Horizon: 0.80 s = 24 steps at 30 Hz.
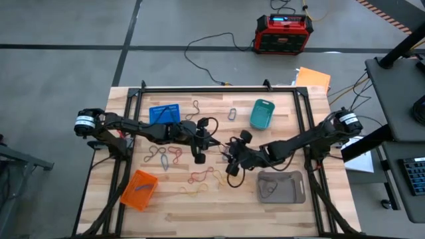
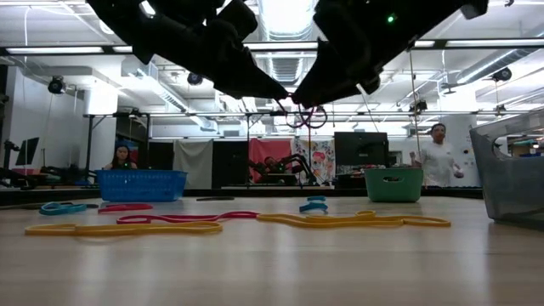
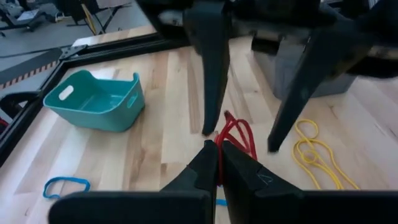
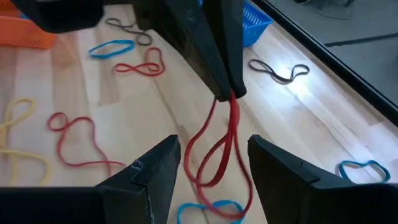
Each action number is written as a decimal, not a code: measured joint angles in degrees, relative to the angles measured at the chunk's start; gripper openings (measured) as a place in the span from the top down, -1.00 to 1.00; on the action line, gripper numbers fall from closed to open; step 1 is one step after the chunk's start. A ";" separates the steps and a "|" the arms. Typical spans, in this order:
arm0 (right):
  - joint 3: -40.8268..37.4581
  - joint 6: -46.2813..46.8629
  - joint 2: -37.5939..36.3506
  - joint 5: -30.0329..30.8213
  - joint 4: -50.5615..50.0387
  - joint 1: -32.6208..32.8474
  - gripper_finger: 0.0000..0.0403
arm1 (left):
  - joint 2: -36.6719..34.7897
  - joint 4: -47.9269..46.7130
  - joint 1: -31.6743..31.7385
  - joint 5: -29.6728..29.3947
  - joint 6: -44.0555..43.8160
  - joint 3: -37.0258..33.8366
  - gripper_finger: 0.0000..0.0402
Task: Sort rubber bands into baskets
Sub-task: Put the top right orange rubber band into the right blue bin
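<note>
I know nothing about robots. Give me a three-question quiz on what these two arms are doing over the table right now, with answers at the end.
1. True or false: the left end effector is shut on a red rubber band.
2. The right end effector is: A) shut on a yellow band, B) open, with the red band hanging between its fingers, C) resting inside the orange basket.
3. Fill in: in the high view, the basket nearest the right end effector is the ____ one.

Key
1. True; the band dangles from its closed tips.
2. B.
3. Grey; the grey basket lies just beside it, while the teal basket and blue basket sit farther off.
</note>
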 joint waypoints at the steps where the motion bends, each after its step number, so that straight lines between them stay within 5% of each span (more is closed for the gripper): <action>1: 0.00 -0.30 0.33 -0.01 0.55 -0.29 0.08 | 0.00 0.08 -0.10 0.02 0.00 0.00 1.00; 7: -0.02 -1.18 0.83 0.01 0.90 -1.18 0.26 | 0.00 -0.55 -0.53 0.07 0.00 0.00 1.00; 13: -0.02 -3.27 0.58 -0.01 0.87 -1.23 0.86 | 0.00 0.46 -0.51 0.02 -2.54 0.00 0.98; 24: -0.02 -3.32 -1.25 -0.49 -0.64 -1.25 0.95 | -0.04 -4.01 -0.33 -2.01 -3.46 0.00 0.54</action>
